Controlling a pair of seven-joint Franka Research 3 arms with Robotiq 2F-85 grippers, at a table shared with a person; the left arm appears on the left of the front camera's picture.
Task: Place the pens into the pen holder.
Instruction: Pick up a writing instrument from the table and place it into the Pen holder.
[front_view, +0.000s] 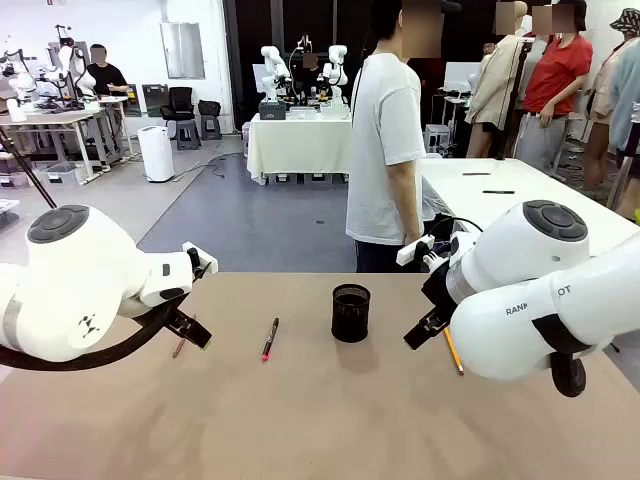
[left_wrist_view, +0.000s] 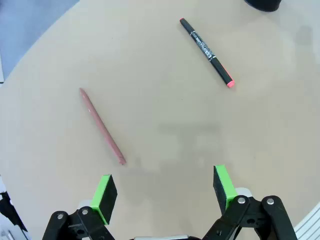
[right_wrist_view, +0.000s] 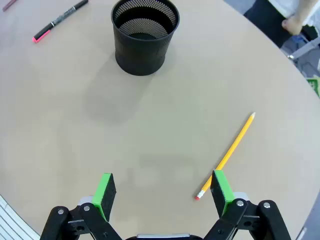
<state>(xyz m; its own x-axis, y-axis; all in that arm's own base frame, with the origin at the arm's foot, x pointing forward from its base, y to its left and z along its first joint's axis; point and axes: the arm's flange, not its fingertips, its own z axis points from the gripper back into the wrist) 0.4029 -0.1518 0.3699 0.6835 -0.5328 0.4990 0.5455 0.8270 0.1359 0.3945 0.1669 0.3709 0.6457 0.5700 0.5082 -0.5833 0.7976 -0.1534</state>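
The black mesh pen holder (front_view: 351, 312) (right_wrist_view: 144, 35) stands upright mid-table; its base peeks in at the top of the left wrist view. A black pen with a red end (front_view: 269, 339) (left_wrist_view: 207, 52) (right_wrist_view: 59, 20) lies left of it. A dark red pen (front_view: 180, 344) (left_wrist_view: 101, 126) lies on the table under my left gripper (front_view: 195, 330) (left_wrist_view: 164, 192), which hangs open and empty. A yellow pencil (front_view: 453, 351) (right_wrist_view: 226, 155) lies right of the holder, beside my open, empty right gripper (front_view: 420, 333) (right_wrist_view: 163, 192).
A person in a white shirt (front_view: 386, 140) stands at the table's far edge. The tan table (front_view: 320, 420) has free room in front of the holder. A white table (front_view: 500, 190) with two dark pens stands behind on the right.
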